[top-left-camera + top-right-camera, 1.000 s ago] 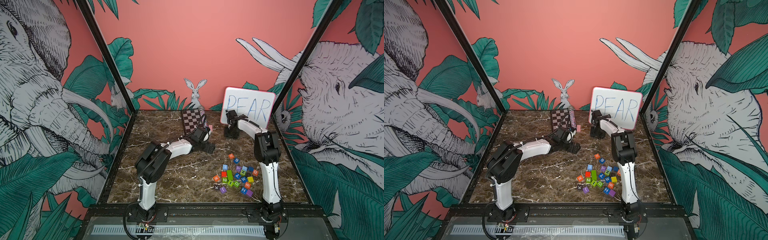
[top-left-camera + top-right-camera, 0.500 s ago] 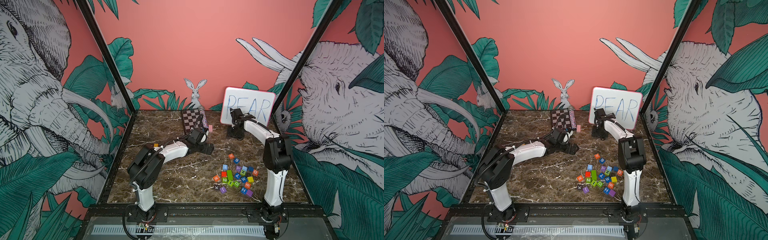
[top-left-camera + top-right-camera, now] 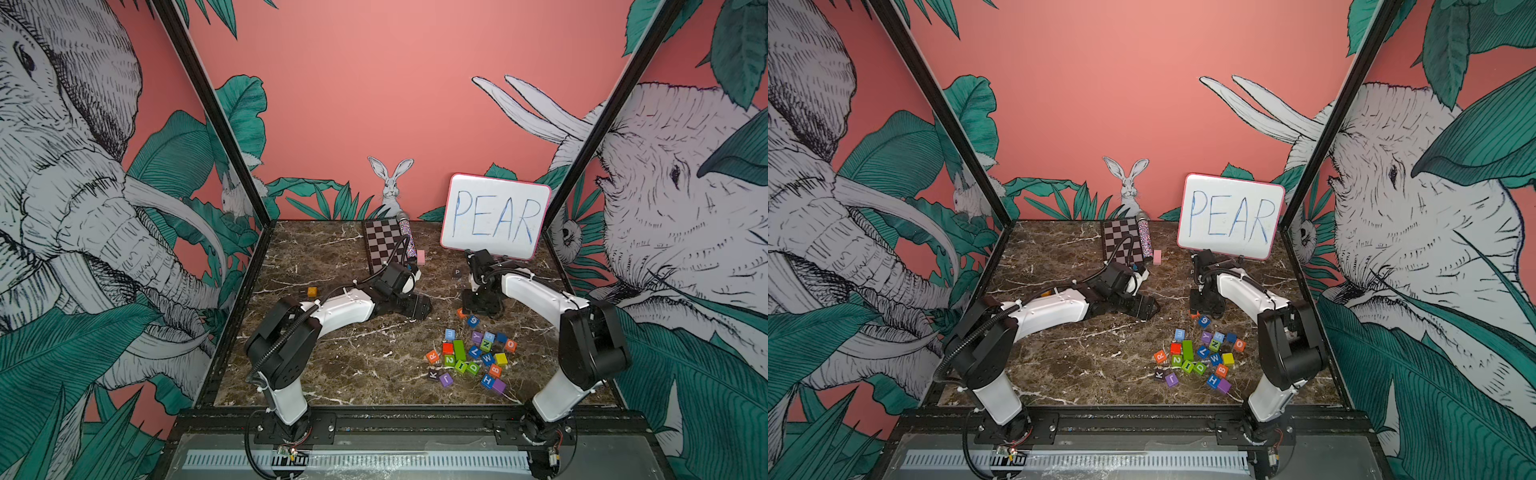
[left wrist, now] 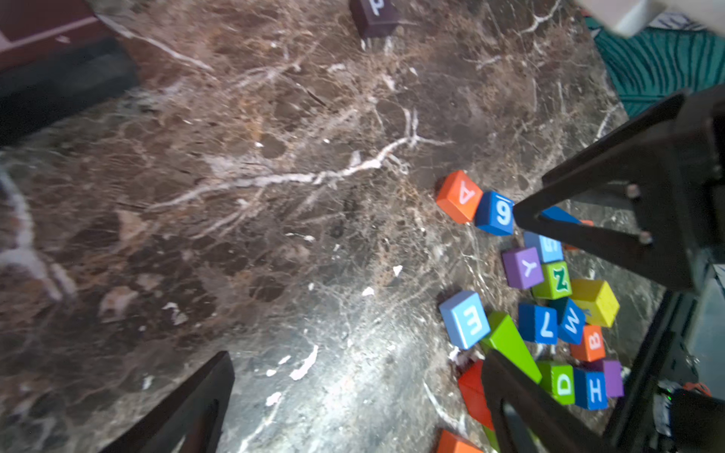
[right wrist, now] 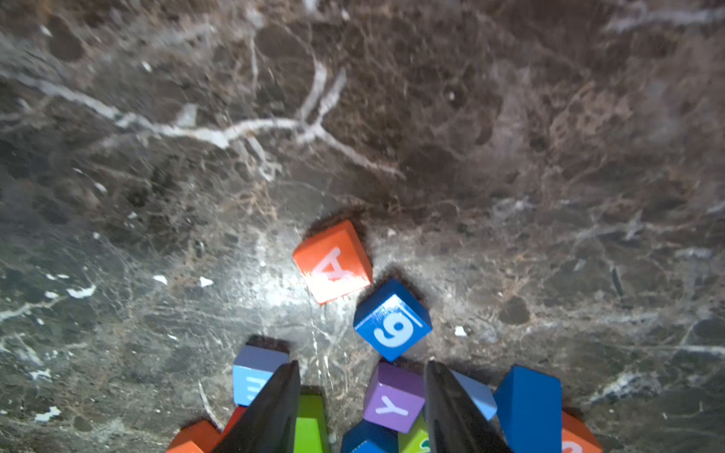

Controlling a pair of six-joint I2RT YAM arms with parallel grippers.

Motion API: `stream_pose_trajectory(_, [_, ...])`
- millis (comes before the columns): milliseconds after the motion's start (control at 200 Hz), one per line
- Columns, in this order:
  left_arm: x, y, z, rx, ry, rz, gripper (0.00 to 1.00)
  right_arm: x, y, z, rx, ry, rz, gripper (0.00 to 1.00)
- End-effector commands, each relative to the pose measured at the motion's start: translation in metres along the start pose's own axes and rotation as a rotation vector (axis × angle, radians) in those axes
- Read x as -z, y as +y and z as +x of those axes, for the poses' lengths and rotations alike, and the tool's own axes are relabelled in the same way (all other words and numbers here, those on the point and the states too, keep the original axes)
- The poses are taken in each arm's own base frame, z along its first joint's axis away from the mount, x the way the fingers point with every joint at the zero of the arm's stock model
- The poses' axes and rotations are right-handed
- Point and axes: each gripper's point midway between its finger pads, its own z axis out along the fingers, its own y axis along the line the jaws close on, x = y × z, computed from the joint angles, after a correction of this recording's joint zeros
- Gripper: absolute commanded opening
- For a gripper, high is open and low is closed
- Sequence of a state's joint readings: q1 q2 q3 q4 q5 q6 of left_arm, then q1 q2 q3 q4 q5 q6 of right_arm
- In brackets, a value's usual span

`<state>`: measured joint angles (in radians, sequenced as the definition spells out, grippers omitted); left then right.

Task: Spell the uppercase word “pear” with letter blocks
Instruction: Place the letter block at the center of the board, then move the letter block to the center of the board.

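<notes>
Your right gripper (image 5: 361,366) is hovering over the far edge of the heap of coloured cubes (image 3: 478,357). Its fingers are standing partly apart and gripping nothing. The purple Y cube (image 5: 392,404) is showing in the gap, though from this blurred wrist view I can't say whether the tips are touching anything. The orange A block (image 5: 333,262) is sitting just ahead of those fingers on the marble table (image 3: 332,353), right beside the blue 9 cube (image 5: 392,319). The light-blue E block (image 4: 465,319) is lying at the edge of the heap on the side toward your left arm. The orange R block (image 3: 432,356) is resting on that same side, nearer the arm bases. The black P block (image 3: 457,272) is standing alone, well apart from the heap, in front of the whiteboard (image 3: 494,216) reading PEAR. Your left gripper (image 4: 359,355) is lying low near the middle of the table and pointing toward the heap, its fingers spread wide with nothing between them.
</notes>
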<state>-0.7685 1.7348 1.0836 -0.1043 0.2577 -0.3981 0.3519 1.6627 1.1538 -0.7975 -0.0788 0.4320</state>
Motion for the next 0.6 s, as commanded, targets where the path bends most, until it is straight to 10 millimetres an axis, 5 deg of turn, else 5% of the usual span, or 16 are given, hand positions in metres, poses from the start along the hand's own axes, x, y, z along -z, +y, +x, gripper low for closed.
stream_pose_trajectory(0, [0.007, -0.013, 0.002, -0.018, -0.001, 0.055, 0.99, 0.008, -0.002, 0.006, 0.030, -0.001, 0.002, 0.53])
stream_pose_trajectory(325, [0.011, -0.014, 0.012, -0.024, 0.047, 0.061, 0.99, 0.012, -0.008, 0.027, 0.069, 0.084, 0.034, 0.53])
stream_pose_trajectory(595, [0.011, -0.008, 0.021, -0.024, 0.064, 0.039, 0.99, 0.015, 0.022, 0.040, 0.078, 0.104, -0.043, 0.52])
